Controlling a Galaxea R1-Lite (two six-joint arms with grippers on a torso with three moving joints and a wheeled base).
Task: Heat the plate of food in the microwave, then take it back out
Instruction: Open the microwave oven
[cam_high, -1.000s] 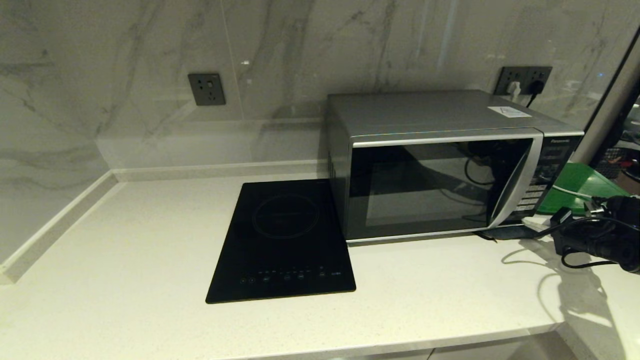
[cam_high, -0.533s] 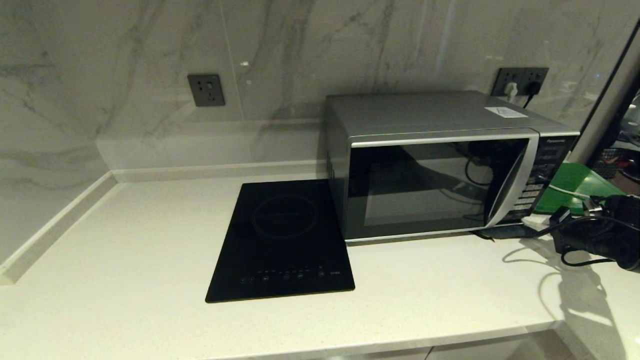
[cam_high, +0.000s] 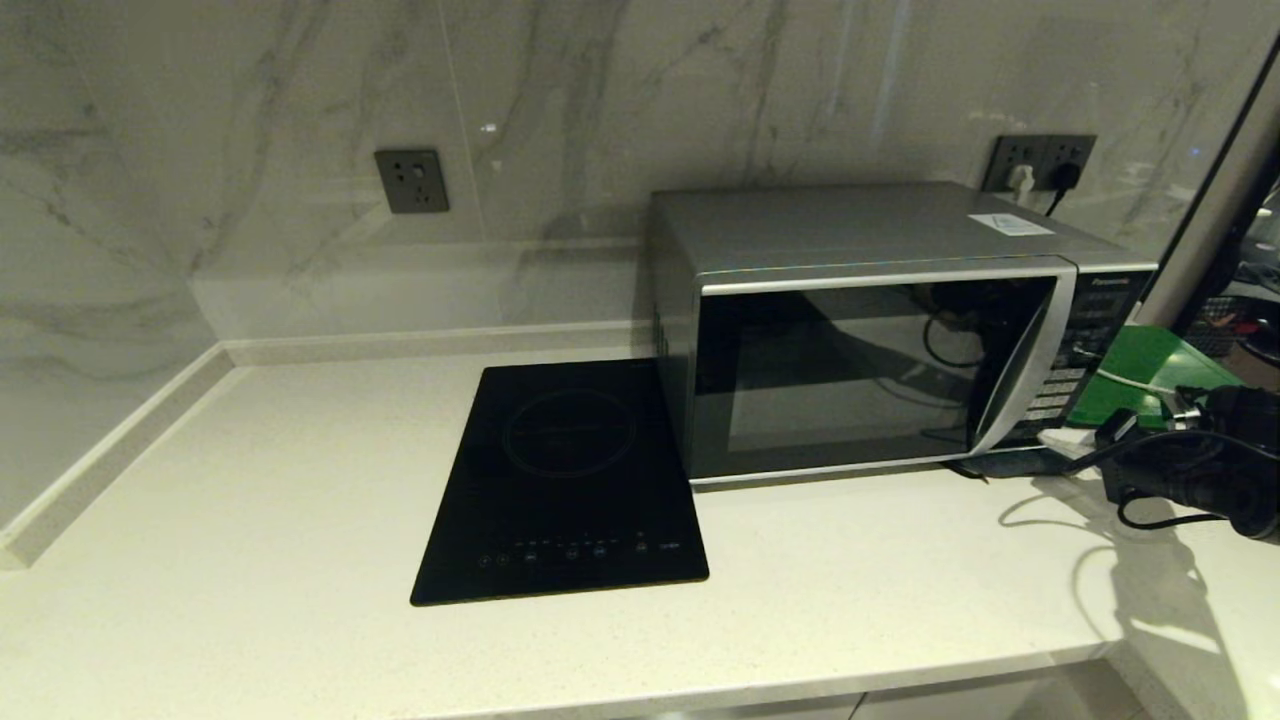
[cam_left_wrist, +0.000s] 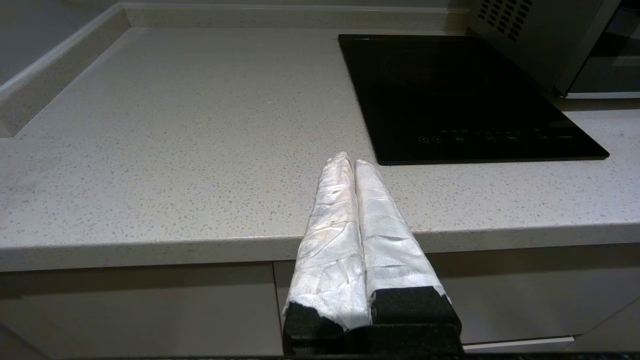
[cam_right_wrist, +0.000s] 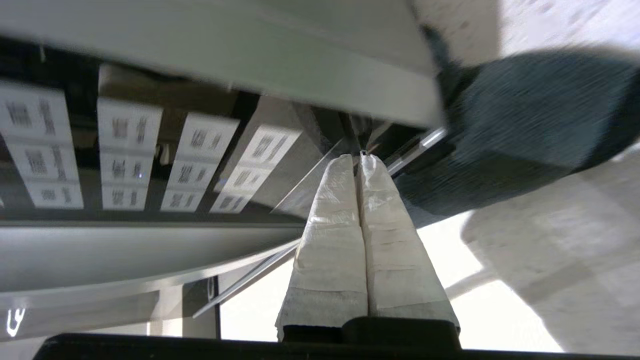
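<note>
Microwave (cam_high: 860, 330): brushed silver metal casing, glossy dark glass door. Induction cooktop (cam_high: 565, 480): smooth glossy black glass. Worktop (cam_high: 250, 500): matt speckled stone. Wall (cam_high: 250, 100): polished marble. Gripper fingers (cam_left_wrist: 345, 220) wrapped in crinkled white tape.

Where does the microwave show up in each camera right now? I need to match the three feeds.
Head view: the microwave fills the centre-right, door shut, on the counter against the marble wall.
Left wrist view: only its vented side and a strip of the door show in the upper right corner.
Right wrist view: its button panel fills the upper left, close up, before the shut right end effector.
Shared landmark: the black induction cooktop, in the head and left wrist views only.
</note>
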